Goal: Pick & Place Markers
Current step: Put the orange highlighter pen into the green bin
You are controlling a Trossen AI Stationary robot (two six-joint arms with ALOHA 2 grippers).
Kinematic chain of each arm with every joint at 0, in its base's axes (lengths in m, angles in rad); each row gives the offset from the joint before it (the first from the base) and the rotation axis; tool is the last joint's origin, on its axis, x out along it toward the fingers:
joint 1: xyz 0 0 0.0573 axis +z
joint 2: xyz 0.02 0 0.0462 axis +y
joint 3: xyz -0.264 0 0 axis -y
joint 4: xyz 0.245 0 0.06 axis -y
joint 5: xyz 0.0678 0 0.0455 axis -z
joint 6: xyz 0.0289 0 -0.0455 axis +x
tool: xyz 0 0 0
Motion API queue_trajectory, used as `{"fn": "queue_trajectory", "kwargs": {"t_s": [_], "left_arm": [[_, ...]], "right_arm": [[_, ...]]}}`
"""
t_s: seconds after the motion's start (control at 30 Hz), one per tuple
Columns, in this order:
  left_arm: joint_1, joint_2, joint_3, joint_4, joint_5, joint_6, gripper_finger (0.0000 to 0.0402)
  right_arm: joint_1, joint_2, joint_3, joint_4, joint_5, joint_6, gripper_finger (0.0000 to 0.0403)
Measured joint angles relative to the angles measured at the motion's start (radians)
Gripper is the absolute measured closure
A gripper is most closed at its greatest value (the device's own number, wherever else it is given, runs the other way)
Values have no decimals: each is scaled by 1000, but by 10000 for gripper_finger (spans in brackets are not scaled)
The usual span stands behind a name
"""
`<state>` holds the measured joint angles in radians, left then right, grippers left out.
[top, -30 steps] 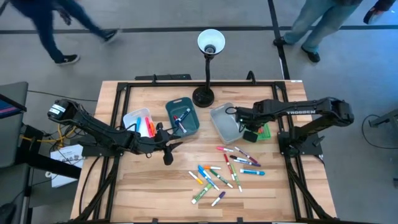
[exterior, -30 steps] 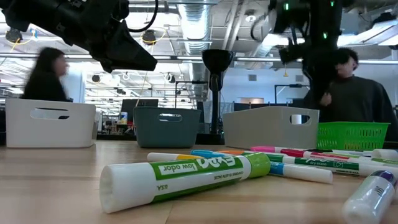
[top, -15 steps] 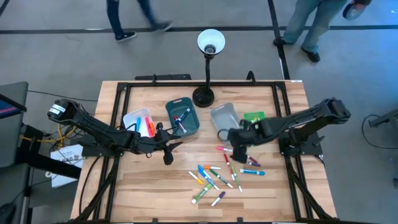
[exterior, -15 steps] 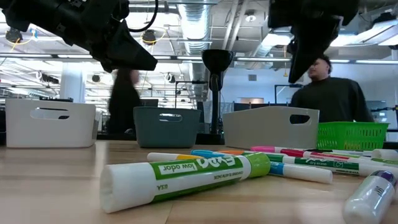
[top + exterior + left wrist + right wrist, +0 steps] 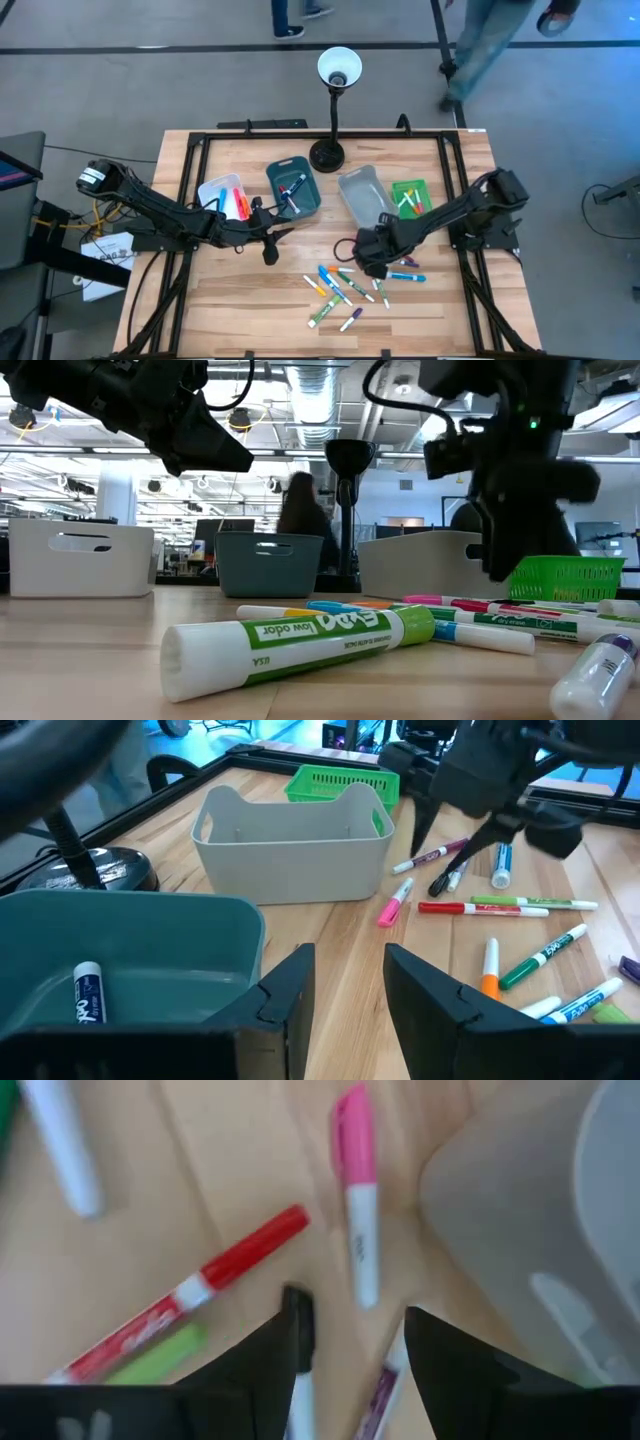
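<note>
Several markers (image 5: 350,280) in many colours lie flat and scattered on the wooden table, right of centre. My right gripper (image 5: 368,262) hangs over their far left part, pointing steeply down, open. In its wrist view a pink marker (image 5: 355,1190) and a red marker (image 5: 200,1295) lie ahead of it, and a black-capped one (image 5: 297,1330) lies by one finger. In the low view its fingers (image 5: 497,565) end above the tabletop. My left gripper (image 5: 270,240) waits open and holds nothing, near the teal bin (image 5: 100,970).
Along the far side stand a white bin (image 5: 222,195) holding orange and pink markers, the teal bin (image 5: 293,188) with a blue one, a grey bin (image 5: 362,195) and a green basket (image 5: 410,197) with markers. A lamp (image 5: 335,80) stands behind. People walk beyond the table.
My right gripper has swung from over the green basket toward the table's near and left sides and come down over the scattered markers. My left arm has kept still. The markers on the table lie as before.
</note>
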<state>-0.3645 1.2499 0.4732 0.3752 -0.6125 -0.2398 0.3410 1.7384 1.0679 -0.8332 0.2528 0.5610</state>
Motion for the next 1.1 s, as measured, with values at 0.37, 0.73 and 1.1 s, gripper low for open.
{"fn": "queue_trajectory", "kwargs": {"t_s": [0.37,0.73,1.1], "left_arm": [[-1,0,0,0,0,-9,284],[-4,0,0,1,14,-35,284],[-4,0,0,1,15,-54,284]], "right_arm": [[13,51,0,11,130,7,237],[-18,101,0,36,137,7,221],[-29,126,3,61,98,-138,263]]}}
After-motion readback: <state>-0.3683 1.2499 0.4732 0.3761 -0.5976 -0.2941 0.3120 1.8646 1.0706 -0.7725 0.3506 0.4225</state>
